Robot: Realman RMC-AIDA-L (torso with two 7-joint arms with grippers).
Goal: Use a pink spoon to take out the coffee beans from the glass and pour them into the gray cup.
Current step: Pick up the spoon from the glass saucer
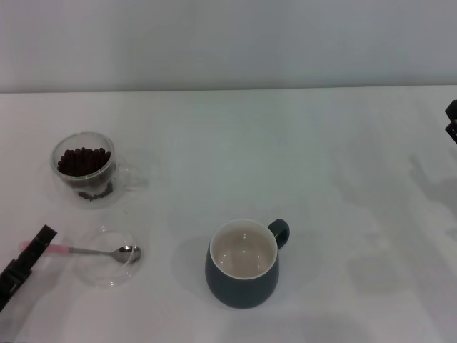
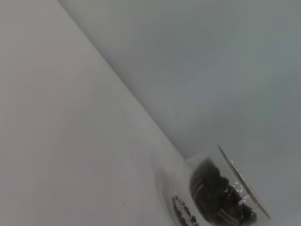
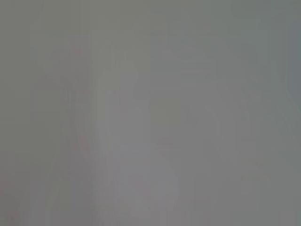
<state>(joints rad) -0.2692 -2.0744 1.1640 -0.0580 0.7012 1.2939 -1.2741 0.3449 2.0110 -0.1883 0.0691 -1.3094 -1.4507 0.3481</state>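
Note:
The glass stands at the table's left with a heap of coffee beans inside; the left wrist view also shows the glass and its coffee beans. Nearer to me, the pink spoon lies with its metal bowl on a shallow clear dish and its pink handle pointing left. My left gripper is at the end of that handle, by the table's front left. The gray cup stands upright in the middle front with a bare cream inside. My right gripper shows only at the far right edge.
The flat clear dish under the spoon's bowl lies between the glass and the table's front edge. The white table runs back to a pale wall. The right wrist view shows only a blank grey surface.

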